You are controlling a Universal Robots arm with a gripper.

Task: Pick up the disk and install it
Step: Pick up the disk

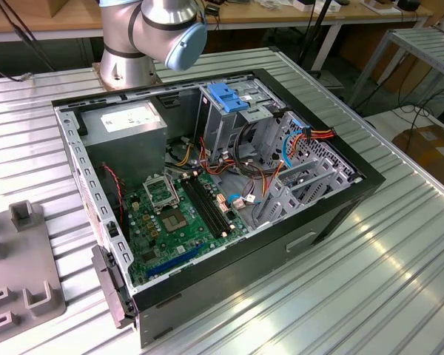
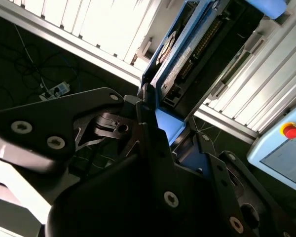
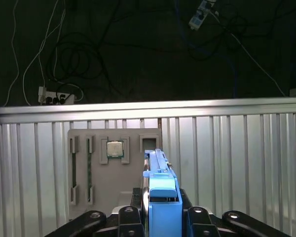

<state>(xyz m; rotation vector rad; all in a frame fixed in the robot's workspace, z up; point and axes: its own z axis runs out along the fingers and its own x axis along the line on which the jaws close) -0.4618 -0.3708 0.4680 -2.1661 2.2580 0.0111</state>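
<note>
A: State of the gripper [image 3: 163,217]?
B: Clamped on the disk [image 3: 161,190]. In both wrist views the black fingers [image 3: 129,217] press its blue bracket from either side.
A: So where's the disk exactly?
B: In the grip, edge-on in the first wrist view, w/ a grey tray [image 3: 113,190] and the ribbed table [image 3: 237,163] behind it. A chip [image 3: 114,148] sits in one tray pocket. In the second wrist view the disk's flat side and connector edge show, sticking out past the fingers.
A: And the case [image 1: 281,248]?
B: Exterior view: it lies open on the table, lid off. PSU [image 1: 126,126] at the back, toward the exterior view's left. Board [image 1: 177,214] just in front of it. Drive cage w/ a blue clip [image 1: 228,96] beside the PSU, toward the exterior view's right.
A: Arm [image 1: 155,29]?
B: Its base stands on the table, just behind the case.
</note>
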